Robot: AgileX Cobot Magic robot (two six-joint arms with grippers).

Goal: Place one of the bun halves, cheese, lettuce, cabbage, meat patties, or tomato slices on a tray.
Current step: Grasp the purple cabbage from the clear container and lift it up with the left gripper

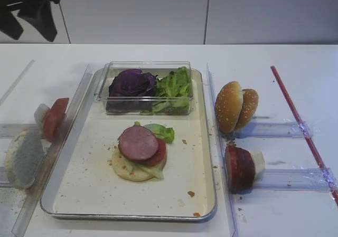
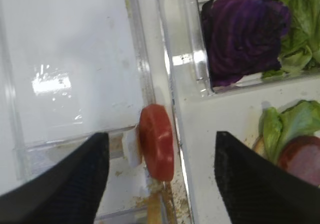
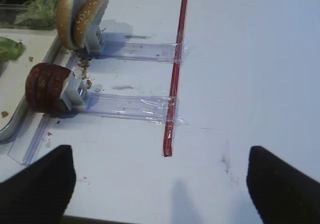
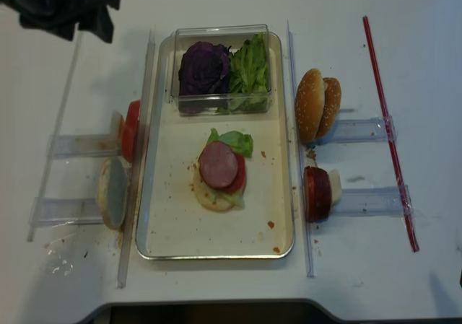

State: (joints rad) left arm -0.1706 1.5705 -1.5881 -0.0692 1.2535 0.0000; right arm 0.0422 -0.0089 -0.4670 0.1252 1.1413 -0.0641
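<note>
On the white surface [image 1: 274, 52] lies the cream tray [image 1: 195, 152], and near its middle stands a stack: a pale flat bun half [image 1: 128, 169] at the bottom, a tomato slice [image 1: 158, 155] and a bit of lettuce [image 1: 161, 132] above it, and a pinkish meat patty [image 1: 138, 142] on top. At the tray's far end a clear box [image 1: 148, 68] holds purple cabbage [image 1: 132, 83] beside more green leaves [image 1: 175, 85]. Left of the tray a red slice [image 2: 156, 148] stands on edge in a clear holder, with a floury bun half [image 1: 22, 158] nearer the camera. To the right, two seeded bun halves [image 1: 235, 105] and three dark patties [image 1: 240, 168] stand on edge. The left pincer [image 2: 160, 179] hangs above the red slice with its fingers [image 2: 55, 184] spread wide, holding nothing. The right pincer [image 3: 160, 184] is likewise wide apart and empty over bare surface.
</note>
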